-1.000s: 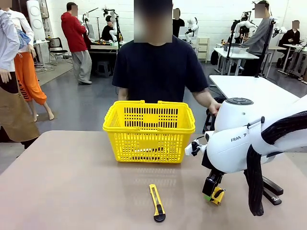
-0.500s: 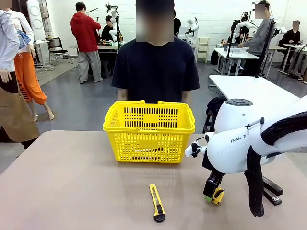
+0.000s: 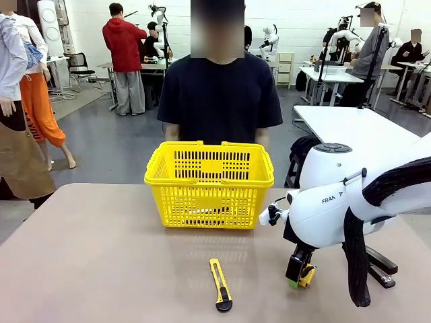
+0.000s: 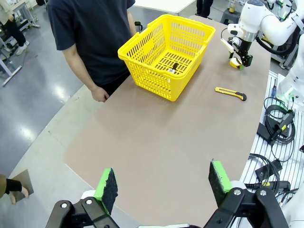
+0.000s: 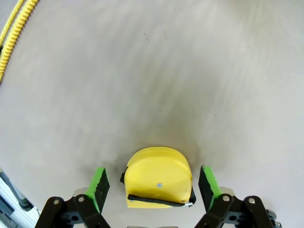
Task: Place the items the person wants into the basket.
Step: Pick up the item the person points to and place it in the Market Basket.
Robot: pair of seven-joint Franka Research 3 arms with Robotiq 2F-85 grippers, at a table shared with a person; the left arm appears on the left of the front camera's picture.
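The yellow-and-black tape measure (image 5: 159,178) lies on the table between my right gripper's (image 5: 153,186) green pads, with a small gap on each side; the gripper is closing. From the front, that gripper (image 3: 298,274) is down at the table with the tape measure (image 3: 307,274) beside its fingers. The yellow basket (image 3: 209,182) stands mid-table, and the person (image 3: 219,94) in the navy T-shirt stands behind it. A slim dark item (image 4: 175,66) lies on the basket's (image 4: 142,50) floor; I cannot tell which one. My left gripper (image 4: 163,183) hangs open high above the table's near end.
The yellow utility knife (image 3: 220,284) lies in front of the basket, left of my right gripper. A black stapler (image 3: 382,268) sits partly behind my right arm's cable. Part of the knife is at the far left of the right wrist view.
The person's hand, out beside my right arm before, has drawn back behind the basket. My right gripper has sunk slightly over the tape measure.
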